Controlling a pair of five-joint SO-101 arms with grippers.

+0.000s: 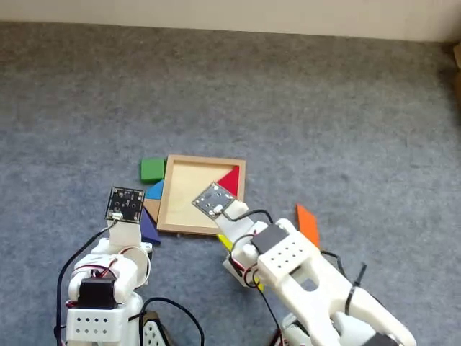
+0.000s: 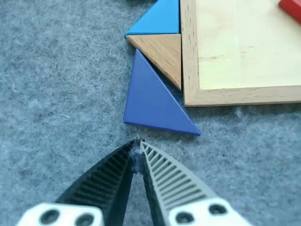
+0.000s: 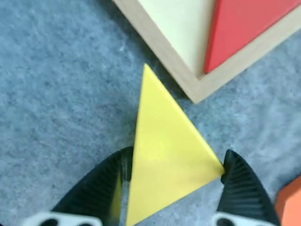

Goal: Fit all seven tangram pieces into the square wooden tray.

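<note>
The yellow triangular piece [image 3: 164,155] is bracketed by the right gripper [image 3: 178,159]. Its jaws are spread to the piece's width and set against two of its edges, so the piece is judged to be grasped. In the high view this grasp is placed just below the lower right corner of the square wooden tray [image 1: 205,159], near the centre of the frame.

The triangle's sharp apex is pointed away from the gripper, toward that tray corner and just short of the rim. The raised rim would have to be cleared, and the red triangular piece [image 1: 230,180] is already seated inside that corner.

The left gripper [image 2: 138,149] is clenched on nothing, with the dark blue triangular piece [image 2: 153,106] just ahead of its tips. That piece is found left of the tray, with the plain wooden triangle [image 2: 162,54], the light blue triangle [image 2: 160,19] and the green square [image 1: 152,169]. The orange piece [image 1: 307,225] is seen to the tray's right.
</note>
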